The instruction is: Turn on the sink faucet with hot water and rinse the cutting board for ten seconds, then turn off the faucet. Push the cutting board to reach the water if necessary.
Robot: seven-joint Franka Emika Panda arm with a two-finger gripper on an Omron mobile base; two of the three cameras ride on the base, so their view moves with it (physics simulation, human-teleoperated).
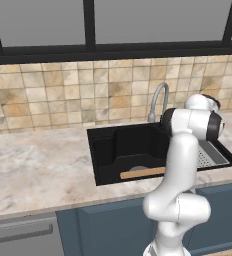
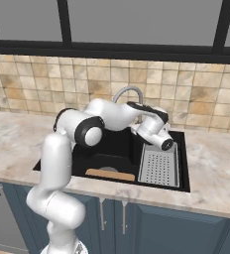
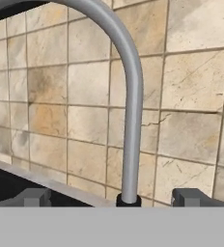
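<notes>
Tool (image 3: 111, 197) levelled at the faucet (image 3: 128, 111), its two dark fingertips (image 3: 34, 197) standing apart on either side of the faucet's dark base and touching nothing. Faucet stem rises straight ahead of the tool and arches overhead to the left, with the tiled wall (image 3: 191, 82) behind it. In the right base view the hand reaches over the sink (image 2: 119, 149) towards the faucet (image 2: 128, 92) at the back rim. Board (image 2: 110, 174) lies flat on the sink floor against the front wall, well below and behind the tool. Drain tray (image 2: 159, 166) sits in the sink's right part, beneath the hand. Worktop (image 1: 35, 165) surrounds the sink (image 1: 113, 150).
</notes>
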